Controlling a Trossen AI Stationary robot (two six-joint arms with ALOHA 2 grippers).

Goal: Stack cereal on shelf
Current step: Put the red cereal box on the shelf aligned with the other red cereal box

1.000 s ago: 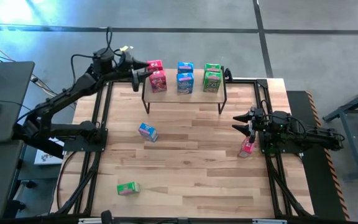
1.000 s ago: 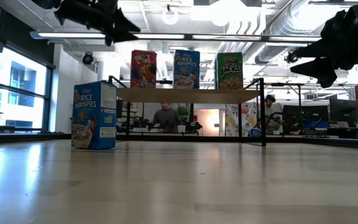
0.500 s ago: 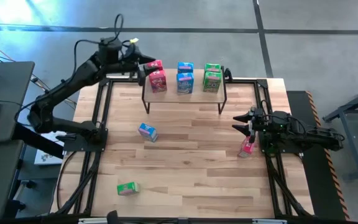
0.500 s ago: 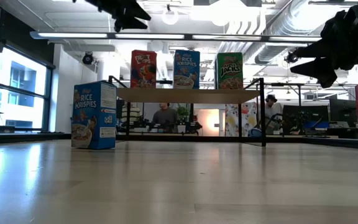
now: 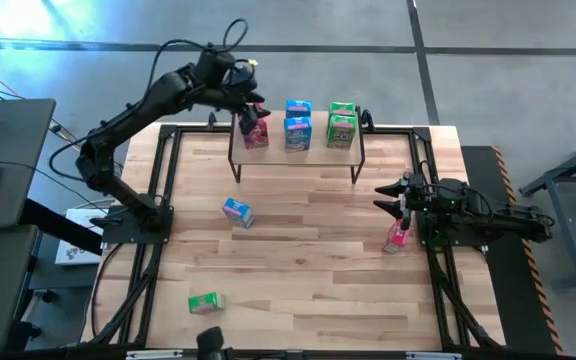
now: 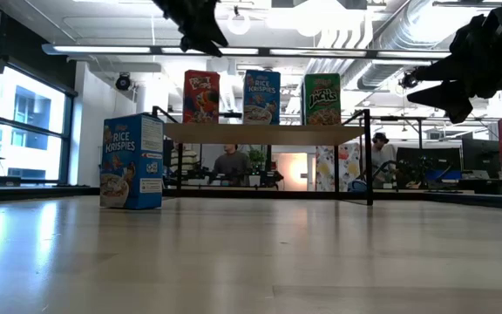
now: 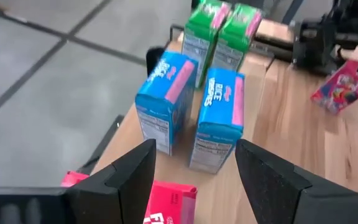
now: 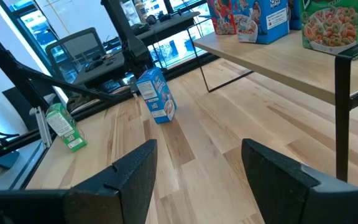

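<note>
The shelf (image 5: 296, 148) stands at the table's far side. Upright on its top are cereal boxes in pairs: red (image 5: 257, 133), blue (image 5: 298, 130) and green (image 5: 341, 128). My left gripper (image 7: 194, 177) hovers open above the shelf's left end, slanting down over the red boxes (image 7: 169, 208), with nothing between its fingers. A blue box (image 5: 237, 211) stands on the table left of centre, and a green box (image 5: 206, 302) sits near the front left. A pink-red box (image 5: 398, 236) stands by my right gripper (image 5: 388, 196), which waits open at the table's right side.
Black frame rails (image 5: 163, 200) run along the table's left and right sides. The middle of the tabletop (image 5: 308, 250) is bare wood. People and desks show in the room beyond the shelf (image 6: 264, 133).
My left gripper has gone toward the table's right edge, from beside the shelf's left end to above the red boxes. It has tipped from nearly level to slanting downward. Its fingers have stayed open. No box has moved.
</note>
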